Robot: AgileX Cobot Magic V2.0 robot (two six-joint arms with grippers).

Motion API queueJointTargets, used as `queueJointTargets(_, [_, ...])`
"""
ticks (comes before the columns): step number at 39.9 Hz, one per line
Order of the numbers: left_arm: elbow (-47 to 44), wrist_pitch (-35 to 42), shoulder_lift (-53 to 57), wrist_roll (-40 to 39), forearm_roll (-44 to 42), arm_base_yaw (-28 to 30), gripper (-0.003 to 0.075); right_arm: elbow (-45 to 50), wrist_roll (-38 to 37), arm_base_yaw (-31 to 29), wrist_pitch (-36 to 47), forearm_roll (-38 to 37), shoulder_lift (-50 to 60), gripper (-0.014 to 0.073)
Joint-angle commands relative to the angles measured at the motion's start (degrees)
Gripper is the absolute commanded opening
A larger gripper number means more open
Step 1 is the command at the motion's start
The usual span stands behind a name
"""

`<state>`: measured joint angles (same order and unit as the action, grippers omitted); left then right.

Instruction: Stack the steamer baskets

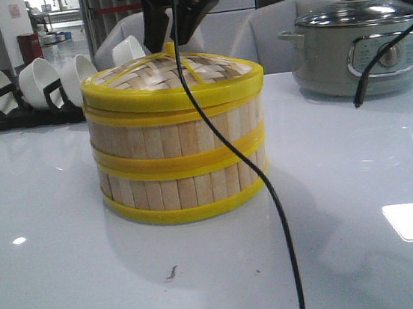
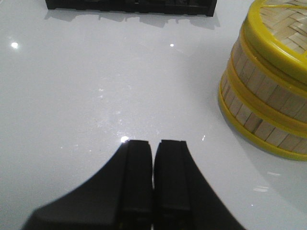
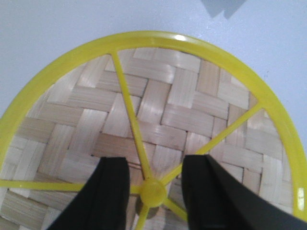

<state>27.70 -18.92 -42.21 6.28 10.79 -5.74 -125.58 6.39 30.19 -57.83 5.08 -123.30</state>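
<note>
Baskets: two steamer baskets (image 1: 181,161) stacked mid-frame, lid (image 1: 171,80) on.
Right gripper (image 3: 153,191): spread astride lid knob (image 3: 153,192), contact unclear.
Left gripper (image 2: 153,158): pressed together.

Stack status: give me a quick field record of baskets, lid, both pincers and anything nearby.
stack: two baskets, one on the other, on the white table
lid: lid on top, slightly tilted
right pincer: right pincer open, fingers either side of the lid knob
left pincer: left pincer shut, empty, over bare table beside the stack
nearby: grey pot, cup rack, hanging cable
</note>
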Motion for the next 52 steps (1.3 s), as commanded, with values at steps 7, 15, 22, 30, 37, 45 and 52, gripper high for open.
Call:
queueJointTargets(7, [1.73, 4.41, 0.09, 0.14, 0.34, -0.49, 0.0085, -2.09, 0.1, 0.0, 3.64, -0.21, 4.09, 0.0435])
queueJointTargets(15, [1.73, 4.41, 0.09, 0.14, 0.34, -0.49, 0.0085, -2.09, 0.1, 0.0, 3.97, -0.26, 4.68, 0.0435])
queueJointTargets(22, [1.73, 4.41, 0.09, 0.14, 0.34, -0.49, 0.0085, -2.09, 0.1, -0.17, 6.18, -0.92, 7.35, 0.0435])
queueJointTargets(30, [1.73, 4.41, 0.09, 0.14, 0.34, -0.49, 0.0085, -1.57, 0.1, -4.11, 7.64, -1.11, 12.27, 0.0435])
queueJointTargets(37, [1.73, 4.41, 0.09, 0.14, 0.34, -0.49, 0.0085, 5.38, 0.1, -9.97, 9.87, -1.11, 20.13, 0.0435])
queueJointTargets(45, [1.73, 4.41, 0.09, 0.14, 0.34, -0.49, 0.0085, 23.58, 0.1, -18.35, 18.07, -1.11, 33.38, 0.0435])
queueJointTargets(52, [1.73, 4.41, 0.09, 0.14, 0.34, -0.49, 0.0085, 41.55, 0.1, -24.69, 27.54, -1.11, 46.72, 0.0435])
